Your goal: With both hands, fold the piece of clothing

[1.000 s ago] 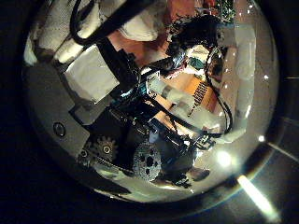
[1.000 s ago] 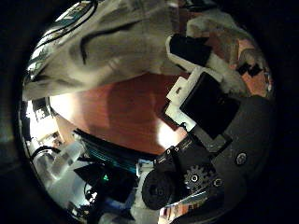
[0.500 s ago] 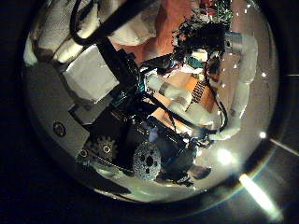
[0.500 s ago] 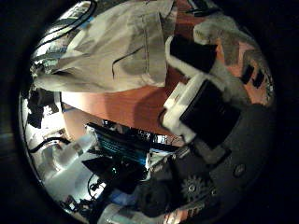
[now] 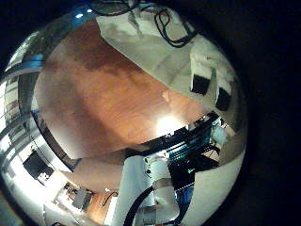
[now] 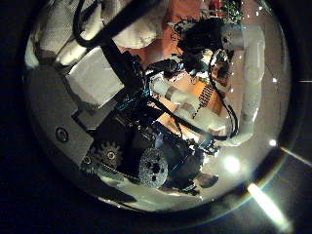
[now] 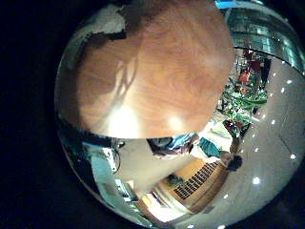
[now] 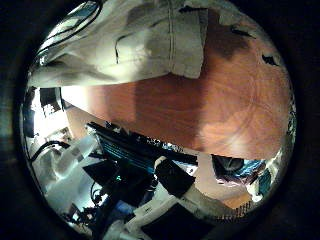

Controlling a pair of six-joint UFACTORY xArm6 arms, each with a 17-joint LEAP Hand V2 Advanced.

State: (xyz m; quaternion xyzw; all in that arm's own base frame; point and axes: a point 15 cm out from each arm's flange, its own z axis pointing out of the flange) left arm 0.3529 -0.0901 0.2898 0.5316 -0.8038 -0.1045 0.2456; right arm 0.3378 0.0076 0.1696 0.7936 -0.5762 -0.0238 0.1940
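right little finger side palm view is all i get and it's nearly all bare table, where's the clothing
observer: The right thumb side palm view shows the piece of clothing lying on the table. It fills a good part of that view, so it is close to that palm.
operator: ok and do the left side views catch it too
observer: Yes. In the left little finger side palm view the clothing lies along one side of the table, with bare table beside it.
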